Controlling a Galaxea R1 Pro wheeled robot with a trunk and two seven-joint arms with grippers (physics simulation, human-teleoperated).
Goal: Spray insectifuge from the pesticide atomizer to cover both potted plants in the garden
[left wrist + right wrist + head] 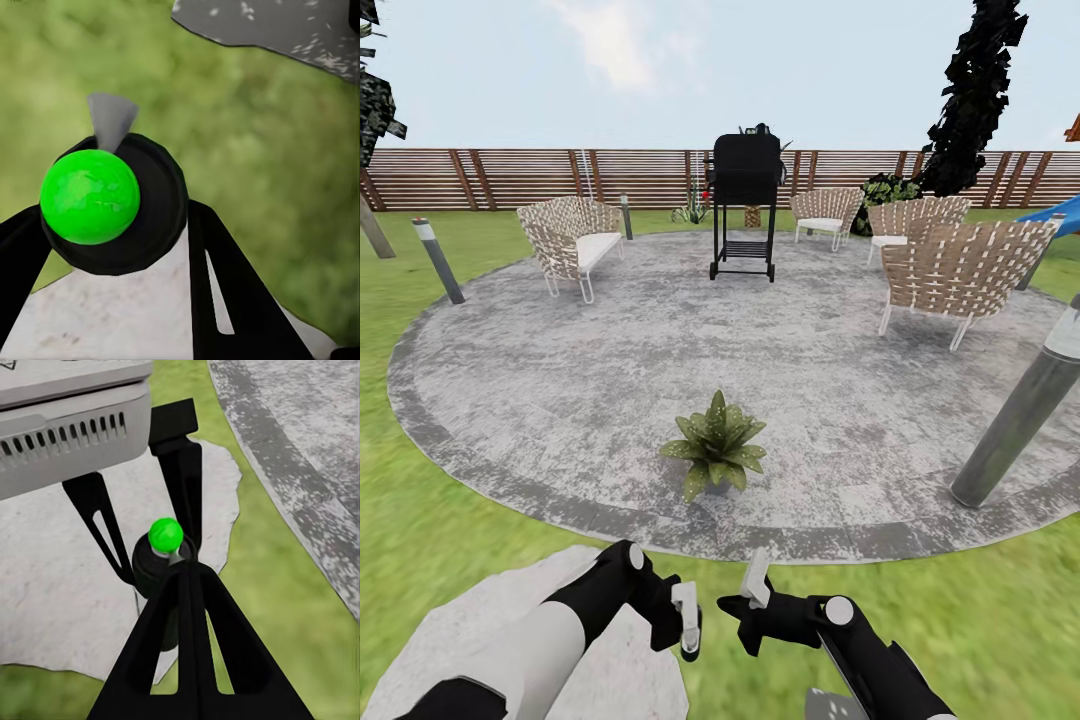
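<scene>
Left wrist view looks straight down on the pesticide atomizer: a dark round body with a bright green ball on top and a grey spout. The left gripper has one black finger on each side, pressed to the bottle as far as I can tell. From the right wrist view the bottle stands upright between those fingers. The right gripper is just beside it with its own fingers drawn together and nothing in them. In the head view both grippers hang low in front of the robot, the left gripper with the bottle over a pale stepping stone in the lawn.

So the pick-up looks done, and spraying is the step in hand. The nearer potted plant sits ahead, just inside the edge of the round patio, well apart from the bottle. I judge the next move calls for closing in, then bringing the spout over the leaves and turning it toward them.

Only grass and the patio rim lie between. A grey bollard lamp stands to the right of the plant, near enough to mind when swinging round. Farther back are wicker chairs, a black grill and the slatted fence. A small spiky plant by that fence may be the second one; it is too small to tell.
</scene>
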